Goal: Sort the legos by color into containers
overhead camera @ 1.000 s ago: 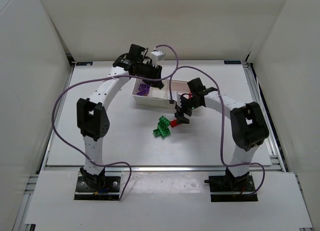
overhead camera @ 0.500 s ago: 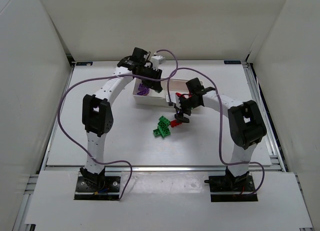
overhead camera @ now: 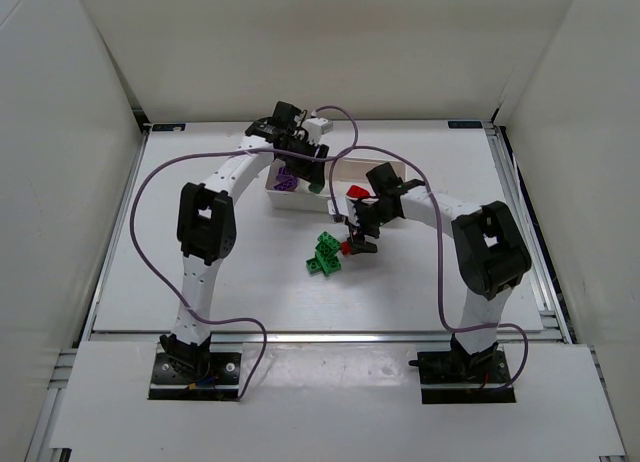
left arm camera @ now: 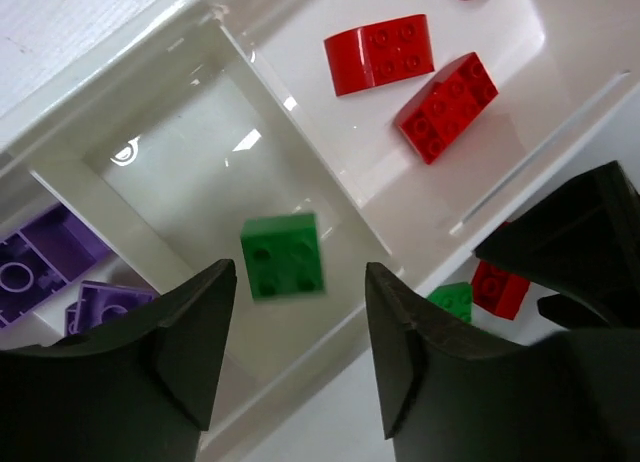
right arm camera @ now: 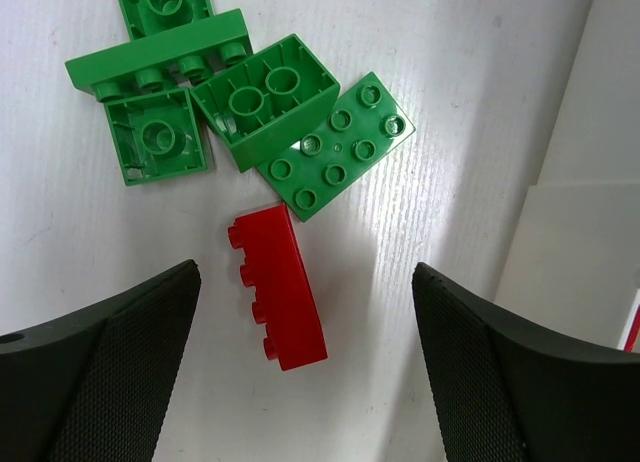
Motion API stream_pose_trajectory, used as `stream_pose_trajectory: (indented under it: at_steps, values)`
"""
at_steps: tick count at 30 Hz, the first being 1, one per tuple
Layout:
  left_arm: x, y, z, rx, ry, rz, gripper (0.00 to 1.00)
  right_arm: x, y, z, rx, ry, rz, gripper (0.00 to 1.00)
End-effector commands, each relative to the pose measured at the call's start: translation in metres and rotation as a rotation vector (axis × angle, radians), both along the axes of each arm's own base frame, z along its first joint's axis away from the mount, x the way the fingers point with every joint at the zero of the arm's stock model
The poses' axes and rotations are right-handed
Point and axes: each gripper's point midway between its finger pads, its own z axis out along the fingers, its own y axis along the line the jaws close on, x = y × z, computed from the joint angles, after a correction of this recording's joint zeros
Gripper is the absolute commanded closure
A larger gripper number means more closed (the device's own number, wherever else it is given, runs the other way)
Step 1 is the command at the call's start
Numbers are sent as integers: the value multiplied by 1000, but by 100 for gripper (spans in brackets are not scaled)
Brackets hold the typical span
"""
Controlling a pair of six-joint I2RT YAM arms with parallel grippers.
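legos: top view, green heap on table near tray. left wrist: left gripper spread, green brick loose in middle compartment. right wrist: right gripper spread over red brick; likely light, rigid, slick; pinch long sides.

Likely lab: white-walled enclosure
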Motion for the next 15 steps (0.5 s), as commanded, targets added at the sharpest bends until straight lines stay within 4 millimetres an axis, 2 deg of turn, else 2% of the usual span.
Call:
stream_pose_trajectory:
  at_steps: [1,6,11,15]
  values:
    - [16,-1,22,-8,-77,24,34,-3,4,2,11,-10,32,11]
    - [24,0,23,2,-102,39,19,-9,2,-7,-13,-4,52,13]
    - [37,3,48,-14,-184,63,18,-11,3,-11,-31,-26,64,17]
    - [46,6,70,-29,-239,81,18,-11,3,-15,-51,-25,64,30]
